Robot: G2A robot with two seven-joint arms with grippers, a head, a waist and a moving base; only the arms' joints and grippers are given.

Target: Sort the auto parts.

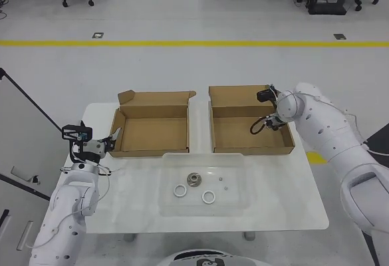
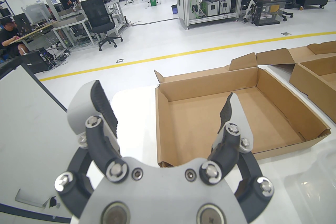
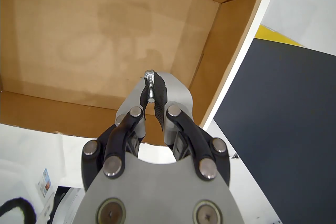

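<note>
— So, from the top, where is your right gripper [image 1: 268, 124]?
— Over the right cardboard box [image 1: 234, 133], well apart from the clear tray [image 1: 181, 166].
— And your left wrist view?
— Your left gripper [image 2: 162, 93] is spread wide, just beside the left cardboard box [image 2: 262, 114].
— Right wrist?
— Your fingers pinch a bolt [image 3: 150, 91] above the box floor.

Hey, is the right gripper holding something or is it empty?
Holding. The right gripper is shut on a threaded bolt, which lies between its fingers, above the bare floor of a cardboard box.
</note>
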